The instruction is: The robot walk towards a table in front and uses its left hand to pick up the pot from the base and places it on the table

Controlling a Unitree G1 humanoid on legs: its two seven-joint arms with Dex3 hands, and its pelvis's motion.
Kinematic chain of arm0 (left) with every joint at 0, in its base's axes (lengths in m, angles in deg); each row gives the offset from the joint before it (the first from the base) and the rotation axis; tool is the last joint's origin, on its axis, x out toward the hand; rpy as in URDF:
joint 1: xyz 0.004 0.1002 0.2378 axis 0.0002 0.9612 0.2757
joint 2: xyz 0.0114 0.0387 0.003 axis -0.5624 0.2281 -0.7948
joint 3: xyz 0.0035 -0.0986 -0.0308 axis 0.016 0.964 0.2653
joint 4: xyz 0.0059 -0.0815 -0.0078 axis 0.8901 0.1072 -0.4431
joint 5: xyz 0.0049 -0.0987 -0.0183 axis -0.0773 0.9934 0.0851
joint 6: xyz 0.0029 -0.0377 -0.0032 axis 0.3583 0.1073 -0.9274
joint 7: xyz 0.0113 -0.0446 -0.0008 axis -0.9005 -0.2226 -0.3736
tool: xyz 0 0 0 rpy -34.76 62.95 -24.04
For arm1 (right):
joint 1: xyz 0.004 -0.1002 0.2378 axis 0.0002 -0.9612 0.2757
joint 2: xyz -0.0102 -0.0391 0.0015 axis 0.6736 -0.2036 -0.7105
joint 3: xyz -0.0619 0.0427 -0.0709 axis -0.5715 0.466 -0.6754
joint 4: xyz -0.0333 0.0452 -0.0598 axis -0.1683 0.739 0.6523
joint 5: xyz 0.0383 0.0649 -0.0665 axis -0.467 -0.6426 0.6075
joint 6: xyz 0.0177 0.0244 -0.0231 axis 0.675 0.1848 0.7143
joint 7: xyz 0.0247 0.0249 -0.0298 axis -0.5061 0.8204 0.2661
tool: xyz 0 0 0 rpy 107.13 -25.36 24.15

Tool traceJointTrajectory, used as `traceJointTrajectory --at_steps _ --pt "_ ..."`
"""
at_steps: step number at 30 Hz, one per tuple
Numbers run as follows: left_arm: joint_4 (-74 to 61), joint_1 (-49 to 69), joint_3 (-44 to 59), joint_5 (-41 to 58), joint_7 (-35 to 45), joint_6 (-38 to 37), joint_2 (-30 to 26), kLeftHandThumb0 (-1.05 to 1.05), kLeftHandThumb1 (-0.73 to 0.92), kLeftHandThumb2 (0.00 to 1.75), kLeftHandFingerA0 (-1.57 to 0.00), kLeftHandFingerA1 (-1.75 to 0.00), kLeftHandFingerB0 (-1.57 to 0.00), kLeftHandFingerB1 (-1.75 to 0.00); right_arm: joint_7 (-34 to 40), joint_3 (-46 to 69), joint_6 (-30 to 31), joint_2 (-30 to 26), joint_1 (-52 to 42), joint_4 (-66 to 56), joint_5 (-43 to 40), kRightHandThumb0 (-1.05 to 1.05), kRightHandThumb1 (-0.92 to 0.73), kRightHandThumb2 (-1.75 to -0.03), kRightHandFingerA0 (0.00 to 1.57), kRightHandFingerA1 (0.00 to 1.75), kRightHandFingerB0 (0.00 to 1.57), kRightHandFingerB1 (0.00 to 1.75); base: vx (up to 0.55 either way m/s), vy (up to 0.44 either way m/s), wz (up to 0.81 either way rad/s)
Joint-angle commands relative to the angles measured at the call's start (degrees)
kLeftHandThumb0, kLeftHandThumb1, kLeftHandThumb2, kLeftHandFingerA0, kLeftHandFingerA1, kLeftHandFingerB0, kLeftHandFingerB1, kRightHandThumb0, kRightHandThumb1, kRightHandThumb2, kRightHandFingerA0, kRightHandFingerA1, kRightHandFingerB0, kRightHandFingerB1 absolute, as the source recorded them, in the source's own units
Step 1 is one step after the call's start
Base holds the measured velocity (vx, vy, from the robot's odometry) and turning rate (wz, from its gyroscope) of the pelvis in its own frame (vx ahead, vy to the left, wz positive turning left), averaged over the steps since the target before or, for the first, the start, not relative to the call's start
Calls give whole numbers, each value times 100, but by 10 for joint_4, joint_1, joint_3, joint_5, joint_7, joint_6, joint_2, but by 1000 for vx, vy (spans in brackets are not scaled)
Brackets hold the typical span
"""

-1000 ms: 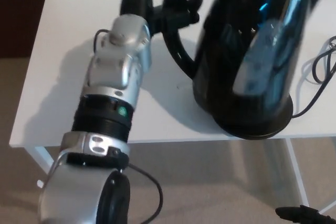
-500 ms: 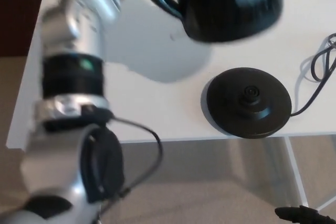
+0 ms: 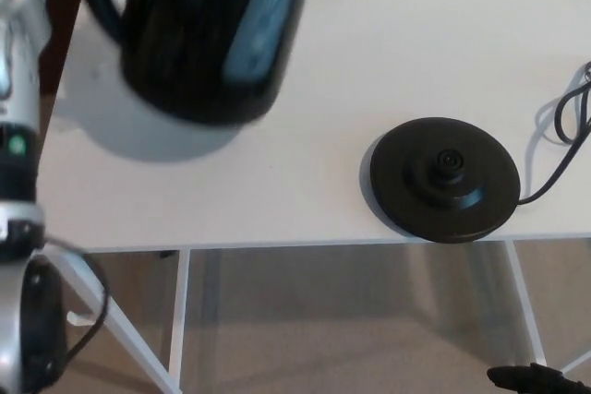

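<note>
Pot (image 3: 203, 34) is off the base (image 3: 445, 177) and well apart from it, over the left part of the bench (image 3: 323, 62). It's black, glossy and blurred, and its top is cut off by the frame edge. It throws a broad shadow (image 3: 138, 140) on the bench just below and to its left. Its bottom is clear of the surface. The pot's handle (image 3: 97, 16) points left toward my left forearm (image 3: 18, 89), which runs up the left edge of the view. My left hand is out of frame up there, so I can't tell how the fingers sit on the handle or whether they pinch it. The base sits flat near the bench's front edge, on the right, with its cord (image 3: 563, 126) looping off to the right. A dark bit of my right hand (image 3: 536, 378) shows at the bottom right, low over the floor, with too little in view to tell its grip.
</note>
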State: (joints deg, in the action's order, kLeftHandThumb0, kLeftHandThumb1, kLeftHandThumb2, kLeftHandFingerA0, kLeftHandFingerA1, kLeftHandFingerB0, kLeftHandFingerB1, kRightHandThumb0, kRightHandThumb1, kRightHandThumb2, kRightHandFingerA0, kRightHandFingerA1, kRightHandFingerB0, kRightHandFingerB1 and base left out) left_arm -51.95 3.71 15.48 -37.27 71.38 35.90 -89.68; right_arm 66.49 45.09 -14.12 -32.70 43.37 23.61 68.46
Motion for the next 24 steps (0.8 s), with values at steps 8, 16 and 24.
traceJointTrajectory --at_steps 8,16,24 --pt "-52 94 -94 -91 30 -175 -75 -12 77 71 -112 -117 -77 -101 4 7 12 -12 4 7 -3 -22 -65 -59 78 50 59 45 0 0 0" --pt "-65 110 -60 6 120 -109 -49 -31 49 65 -6 -30 -4 -17 5 10 10 -10 3 6 -4 -23 -65 -59 79 51 60 45 0 0 0" --pt "-60 94 -77 47 255 -31 -79 -50 34 69 0 -19 0 -11 1 11 4 -12 8 6 -5 -22 -66 -59 77 51 59 45 0 0 0"
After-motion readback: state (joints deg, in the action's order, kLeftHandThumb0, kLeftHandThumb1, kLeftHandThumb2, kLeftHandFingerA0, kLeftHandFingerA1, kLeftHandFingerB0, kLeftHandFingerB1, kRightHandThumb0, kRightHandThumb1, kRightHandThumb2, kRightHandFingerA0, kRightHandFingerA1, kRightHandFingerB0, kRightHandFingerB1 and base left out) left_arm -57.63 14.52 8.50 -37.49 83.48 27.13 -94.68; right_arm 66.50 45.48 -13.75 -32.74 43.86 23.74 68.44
